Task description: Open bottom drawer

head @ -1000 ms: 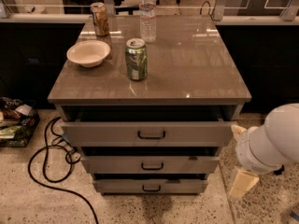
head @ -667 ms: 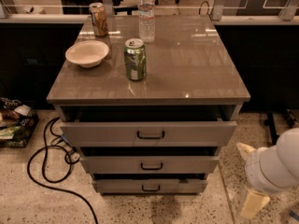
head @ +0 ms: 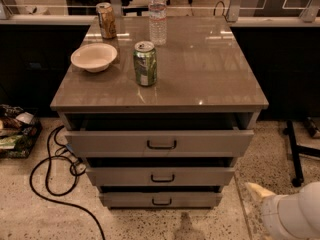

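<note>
Ok so the bottom drawer point(head: 130, 200) is the thin grey strip right down at the floor, under the middle drawer point(head: 120, 176) and the big top drawer point(head: 110, 143). Its little black loop handle point(head: 161, 202) sits dead centre on the front.

Your gripper point(head: 259, 191) is low in the right corner, off to the side of the cabinet and well apart from that handle, touching nothing. It's released, wide open, though most of it is cut off by the edge of the view.

What I'd do: bring it left and keep it low, then line up square with the front before you go in. The middle drawer's handle is just above, so make sure you're on the lowest loop. Once you've got hold of it, pull straight back along the rails, with no lifting and no sideways drag.

There's a dark gap above the bottom front, so it might already be cracked open a bit, hard to call from this angle. Go gently too, because the green can point(head: 145, 64) and water bottle point(head: 158, 16) on top could wobble if you jerk the cabinet.
</note>
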Robot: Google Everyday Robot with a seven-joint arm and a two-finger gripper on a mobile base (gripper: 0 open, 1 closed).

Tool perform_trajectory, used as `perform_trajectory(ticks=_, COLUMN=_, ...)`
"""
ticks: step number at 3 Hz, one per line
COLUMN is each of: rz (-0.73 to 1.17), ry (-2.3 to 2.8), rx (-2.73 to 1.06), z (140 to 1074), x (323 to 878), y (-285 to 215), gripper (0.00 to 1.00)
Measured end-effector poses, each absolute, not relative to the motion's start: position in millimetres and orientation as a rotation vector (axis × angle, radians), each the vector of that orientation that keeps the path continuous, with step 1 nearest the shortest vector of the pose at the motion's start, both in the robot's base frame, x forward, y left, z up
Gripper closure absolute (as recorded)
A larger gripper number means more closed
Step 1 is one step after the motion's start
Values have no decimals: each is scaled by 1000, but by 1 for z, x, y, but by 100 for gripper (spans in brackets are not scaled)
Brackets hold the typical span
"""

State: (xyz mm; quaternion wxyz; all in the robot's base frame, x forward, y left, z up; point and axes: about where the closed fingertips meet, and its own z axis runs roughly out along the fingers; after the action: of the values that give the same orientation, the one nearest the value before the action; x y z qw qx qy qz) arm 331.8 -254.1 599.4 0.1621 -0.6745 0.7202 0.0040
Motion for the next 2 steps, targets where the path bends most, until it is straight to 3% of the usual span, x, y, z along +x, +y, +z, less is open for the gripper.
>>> perform_trajectory(ticks=2, rz=-52, ry=1897, rx=-1990, z=541, x=333, y=-214, gripper=0)
